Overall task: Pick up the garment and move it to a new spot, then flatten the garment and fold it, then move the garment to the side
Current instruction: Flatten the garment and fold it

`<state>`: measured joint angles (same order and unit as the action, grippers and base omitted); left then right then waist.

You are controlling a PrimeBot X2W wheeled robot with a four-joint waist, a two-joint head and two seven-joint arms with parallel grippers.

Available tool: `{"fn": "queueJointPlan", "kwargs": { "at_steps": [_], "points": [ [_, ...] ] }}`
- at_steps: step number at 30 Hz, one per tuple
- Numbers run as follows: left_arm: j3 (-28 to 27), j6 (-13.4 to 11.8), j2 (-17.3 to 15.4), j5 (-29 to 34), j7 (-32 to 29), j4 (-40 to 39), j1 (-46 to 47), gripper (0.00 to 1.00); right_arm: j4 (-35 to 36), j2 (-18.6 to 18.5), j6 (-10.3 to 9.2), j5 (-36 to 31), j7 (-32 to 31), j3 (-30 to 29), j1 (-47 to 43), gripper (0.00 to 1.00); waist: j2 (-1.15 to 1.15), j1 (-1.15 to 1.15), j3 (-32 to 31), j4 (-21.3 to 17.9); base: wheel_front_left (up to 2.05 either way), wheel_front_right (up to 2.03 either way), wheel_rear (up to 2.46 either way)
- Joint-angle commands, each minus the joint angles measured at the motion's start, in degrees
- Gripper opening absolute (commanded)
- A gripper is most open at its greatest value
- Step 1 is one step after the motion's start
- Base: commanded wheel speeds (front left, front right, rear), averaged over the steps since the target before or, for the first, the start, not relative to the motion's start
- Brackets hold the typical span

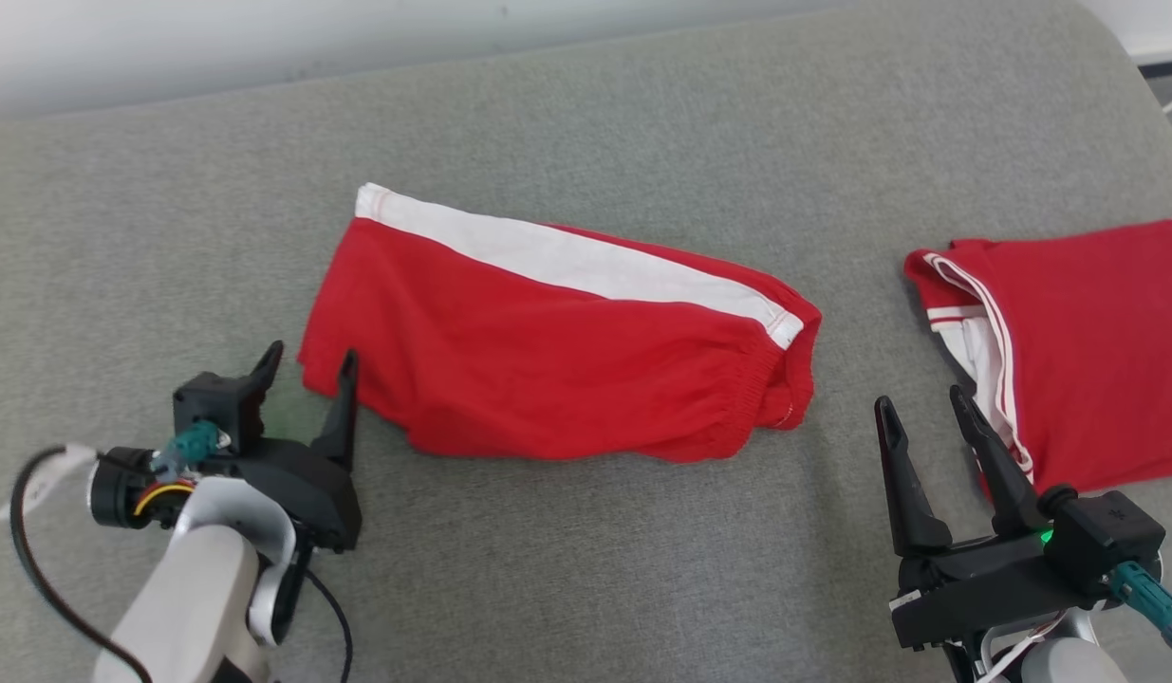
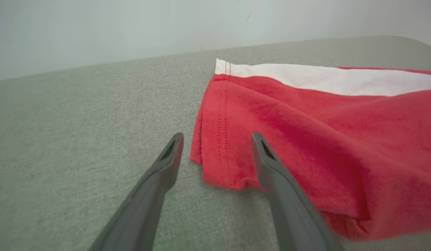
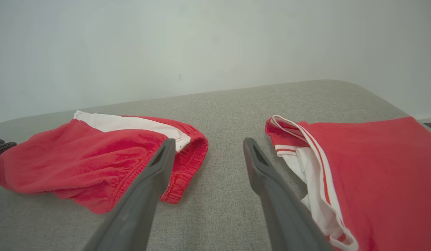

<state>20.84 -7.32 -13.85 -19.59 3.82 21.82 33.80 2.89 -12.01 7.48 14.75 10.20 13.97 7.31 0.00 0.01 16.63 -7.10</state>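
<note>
Garment: red cotton shorts with a white side stripe [image 1: 557, 351], folded flat, mid grey fabric surface [image 1: 642, 123].
Left gripper [image 1: 312, 353]: fingers spread wide, empty, at the shorts' leg-hem corner.
Right gripper [image 1: 920, 398]: wide apart, empty, between waistband and shirt.
Far right: folded red shirt with white trim [image 1: 1098, 351].

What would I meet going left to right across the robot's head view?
The left gripper → red shorts with a white stripe → folded red top with white trim.
</note>
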Motion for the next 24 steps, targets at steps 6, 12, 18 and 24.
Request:
{"fn": "queueJointPlan", "kwargs": {
  "at_steps": [6, 12, 18, 24],
  "points": [
    [-0.5, 3.3, 1.2, -3.5, -1.9, 10.7, 5.0, 1.00, -1.0, 0.2, 0.02, 1.0, 1.0, 0.2, 0.9, 1.00, 0.00, -0.01, 2.0, -1.9, 0.00, 0.00, 0.00],
    [0.2, 5.8, 3.2, -5.4, -3.5, 15.2, 6.1, 0.48, -1.4, 0.5, 0.02, 1.4, 1.5, 0.4, 1.3, 1.00, 0.00, -0.01, 2.0, -2.1, 0.00, 0.00, 0.00],
    [-0.4, 6.1, 3.4, -6.6, -1.4, 16.6, 5.9, 0.00, -1.8, 0.9, 0.02, 1.7, 1.8, 0.2, 1.0, 1.00, 0.00, -0.01, 1.7, -2.0, 0.00, 0.00, 0.00],
    [-1.4, 3.3, 3.5, -6.8, 3.0, 10.6, 0.7, 0.00, -1.9, 1.2, 0.02, 1.7, 1.6, -1.1, -0.5, 1.00, 0.00, -0.01, 0.7, -0.5, 0.00, 0.00, 0.00]
  ]
}}
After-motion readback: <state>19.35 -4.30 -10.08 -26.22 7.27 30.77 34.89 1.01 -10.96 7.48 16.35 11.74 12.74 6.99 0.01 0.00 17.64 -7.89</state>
